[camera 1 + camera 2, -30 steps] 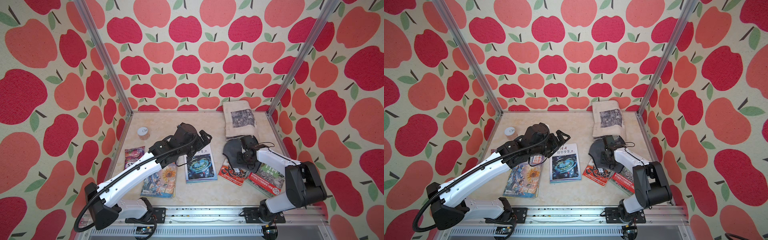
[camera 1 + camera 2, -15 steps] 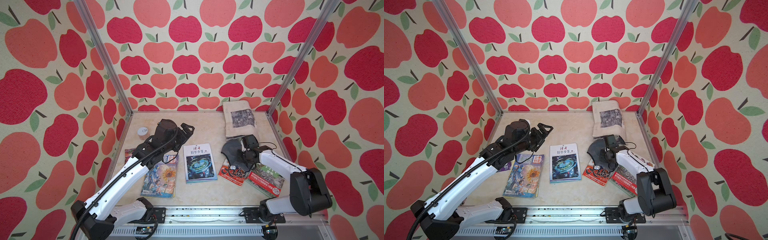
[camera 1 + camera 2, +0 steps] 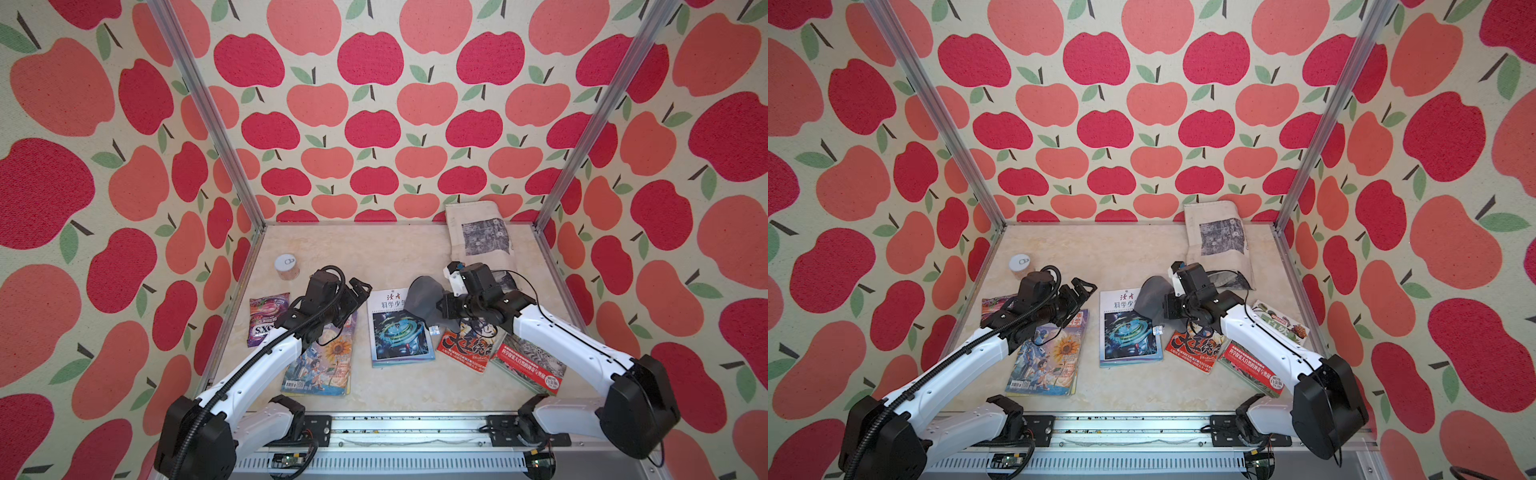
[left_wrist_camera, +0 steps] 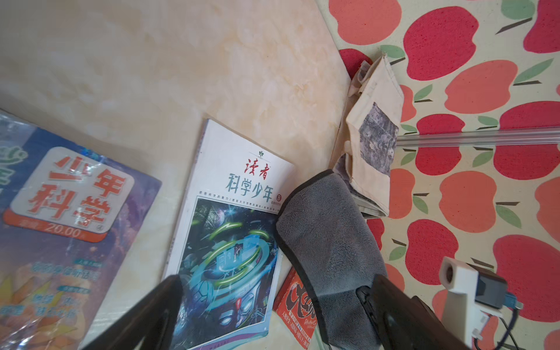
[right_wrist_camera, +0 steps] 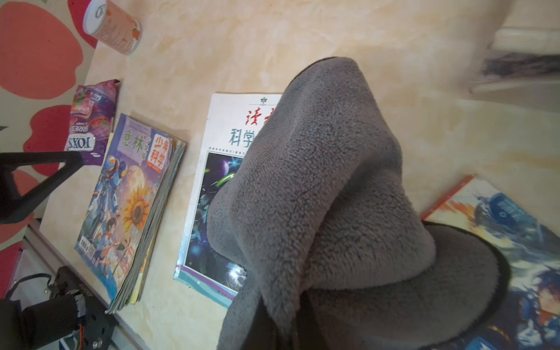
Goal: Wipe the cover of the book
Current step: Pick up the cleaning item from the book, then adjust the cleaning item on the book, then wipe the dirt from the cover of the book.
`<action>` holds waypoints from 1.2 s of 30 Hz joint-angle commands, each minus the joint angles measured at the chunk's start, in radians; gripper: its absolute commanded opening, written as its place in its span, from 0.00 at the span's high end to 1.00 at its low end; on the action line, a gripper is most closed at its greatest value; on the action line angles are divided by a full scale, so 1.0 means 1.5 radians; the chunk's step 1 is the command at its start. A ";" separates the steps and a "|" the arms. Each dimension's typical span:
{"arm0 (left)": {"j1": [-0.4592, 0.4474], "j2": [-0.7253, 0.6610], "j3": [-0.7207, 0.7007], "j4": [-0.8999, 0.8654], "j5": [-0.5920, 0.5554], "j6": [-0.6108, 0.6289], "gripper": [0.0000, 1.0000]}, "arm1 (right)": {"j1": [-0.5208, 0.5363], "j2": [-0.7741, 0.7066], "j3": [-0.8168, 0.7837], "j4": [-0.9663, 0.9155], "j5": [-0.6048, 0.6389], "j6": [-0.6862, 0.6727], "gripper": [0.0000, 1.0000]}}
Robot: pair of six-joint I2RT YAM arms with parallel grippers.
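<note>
I'm looking at a grey cloth (image 3: 422, 297) edged in black, and a white book (image 3: 399, 340) that is carrying red and teal lettering over a blue-green swirl. The tabletop (image 3: 365, 257) is showing cream marbling. The walls (image 3: 374, 129) are showing red and coral apples with green leaves, and the pouch (image 3: 266, 316) is showing purple.
</note>
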 commanded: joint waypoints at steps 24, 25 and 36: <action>-0.025 -0.029 0.009 -0.011 -0.017 0.041 0.01 | 0.016 0.180 0.047 0.037 0.136 -0.186 0.01; -0.027 -0.027 0.012 -0.011 -0.014 0.041 0.01 | 0.016 0.216 0.070 0.024 0.120 -0.183 0.01; -0.028 -0.054 -0.013 -0.022 -0.016 0.051 0.01 | 0.028 0.292 0.074 0.022 0.111 -0.139 0.06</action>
